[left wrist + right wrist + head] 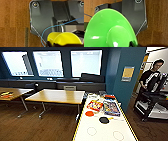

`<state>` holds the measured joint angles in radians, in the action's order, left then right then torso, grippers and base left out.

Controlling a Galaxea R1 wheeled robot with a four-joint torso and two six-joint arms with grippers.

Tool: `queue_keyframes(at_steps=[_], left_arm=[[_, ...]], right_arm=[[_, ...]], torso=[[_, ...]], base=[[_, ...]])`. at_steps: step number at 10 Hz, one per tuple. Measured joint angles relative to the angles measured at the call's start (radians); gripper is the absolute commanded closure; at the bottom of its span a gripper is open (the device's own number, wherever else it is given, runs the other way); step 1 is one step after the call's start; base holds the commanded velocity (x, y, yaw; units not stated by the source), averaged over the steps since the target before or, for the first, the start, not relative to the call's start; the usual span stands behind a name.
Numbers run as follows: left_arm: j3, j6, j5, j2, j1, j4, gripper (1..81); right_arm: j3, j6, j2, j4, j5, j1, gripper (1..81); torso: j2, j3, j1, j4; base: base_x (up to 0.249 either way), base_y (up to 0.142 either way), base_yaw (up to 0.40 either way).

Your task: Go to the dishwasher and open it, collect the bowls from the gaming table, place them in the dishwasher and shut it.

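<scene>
Yellow bowl (65, 38) sits tipped in the left gripper (50, 44), grasped at the rim. Green bowl (109, 30) fills the right wrist view; grip there can't be told. Gaming table (105, 132) at 12 o'clock, puck (89, 113), paddle (104, 120), boxes (111, 108) on top. Person (151, 77) at 2 o'clock.

We are finding no text, label, brand or number that can be read in any view. We are seeing printing on a yellow notice (128, 73) fixed to the teal wall (130, 84), but it is too blurred to make out. We are likewise seeing colourful printed boxes (111, 108) lying on the gaming table (100, 133), their lettering too small to read. We are noting two thin circles (92, 131) marked on the table's white top; they are carrying no writing.
</scene>
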<state>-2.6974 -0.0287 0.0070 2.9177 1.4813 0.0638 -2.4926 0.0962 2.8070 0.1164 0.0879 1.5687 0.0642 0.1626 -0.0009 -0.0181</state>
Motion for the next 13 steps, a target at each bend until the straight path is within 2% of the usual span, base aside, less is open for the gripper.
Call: queue_keyframes(at_steps=[13], left_arm=[[0.000,0.000,-0.005,-0.009,0.009,0.000,81.1]], right_arm=[[-0.026,0.000,0.005,0.004,0.005,0.000,81.1]], torso=[[0.001,0.000,0.000,0.000]], base=[[-0.093,0.000,0.000]])
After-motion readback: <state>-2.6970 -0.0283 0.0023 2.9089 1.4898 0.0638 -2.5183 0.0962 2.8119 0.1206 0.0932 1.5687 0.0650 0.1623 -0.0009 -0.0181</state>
